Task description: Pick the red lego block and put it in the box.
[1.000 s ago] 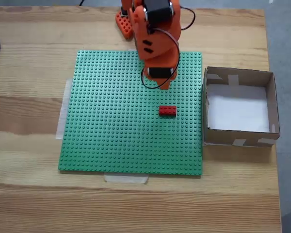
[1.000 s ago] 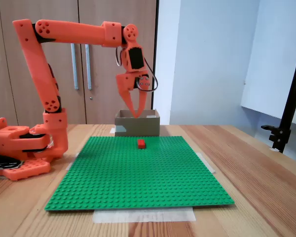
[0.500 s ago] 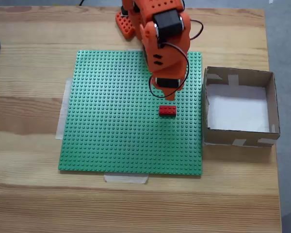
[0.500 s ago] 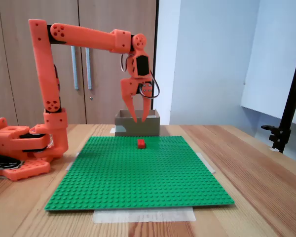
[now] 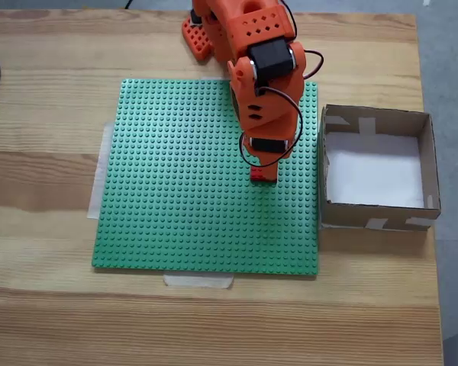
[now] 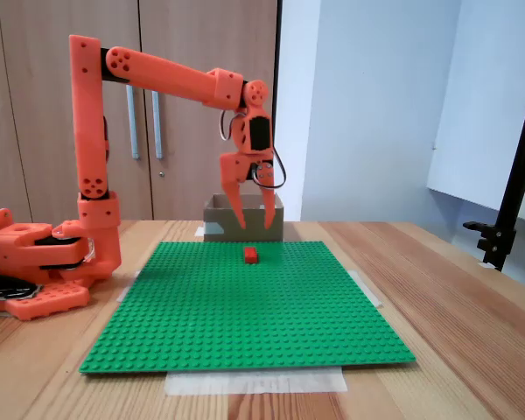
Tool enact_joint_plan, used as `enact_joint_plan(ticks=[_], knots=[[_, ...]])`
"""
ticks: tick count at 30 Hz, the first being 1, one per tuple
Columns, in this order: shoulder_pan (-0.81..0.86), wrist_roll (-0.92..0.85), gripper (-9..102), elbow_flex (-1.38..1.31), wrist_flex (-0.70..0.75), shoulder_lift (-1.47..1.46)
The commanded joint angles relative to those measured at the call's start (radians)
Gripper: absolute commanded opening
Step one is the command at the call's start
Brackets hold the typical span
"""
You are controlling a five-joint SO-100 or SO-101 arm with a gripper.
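The red lego block [image 6: 250, 255] lies on the green baseplate [image 6: 245, 306]; from above only its lower edge [image 5: 262, 178] shows under the arm. My orange gripper [image 6: 255, 224] hangs open directly above the block, fingertips pointing down and a little above it. One fingertip [image 6: 241, 222] is left of the block, the other is to its right. The gripper [image 5: 264, 169] hides most of the block in the top-down view. The brown cardboard box [image 5: 377, 168] stands open just right of the baseplate, and nothing lies on its white bottom; it shows behind the gripper [image 6: 243, 219] in the side view.
The green baseplate [image 5: 175, 191] is taped to a wooden table [image 5: 46, 114]. The arm's orange base [image 6: 35, 262] sits at the plate's far side. A black stand [image 6: 507, 201] rises at the side view's right edge. Cupboard doors stand behind.
The arm has reached further out and lowered, bringing the gripper from behind the block to right over it. The fingers have spread apart. The block has not moved.
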Motion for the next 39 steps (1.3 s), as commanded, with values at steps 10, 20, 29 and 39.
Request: enact_joint_plan(ticks=[10, 20, 29, 39], knots=[[0.029, -0.064, 24, 0.124, -0.071, 0.005], [0.044, -0.121, 24, 0.189, -0.146, 0.005], [0.044, -0.183, 24, 0.23, -0.215, 0.005], [0.046, -0.195, 24, 0.256, -0.25, 0.005]])
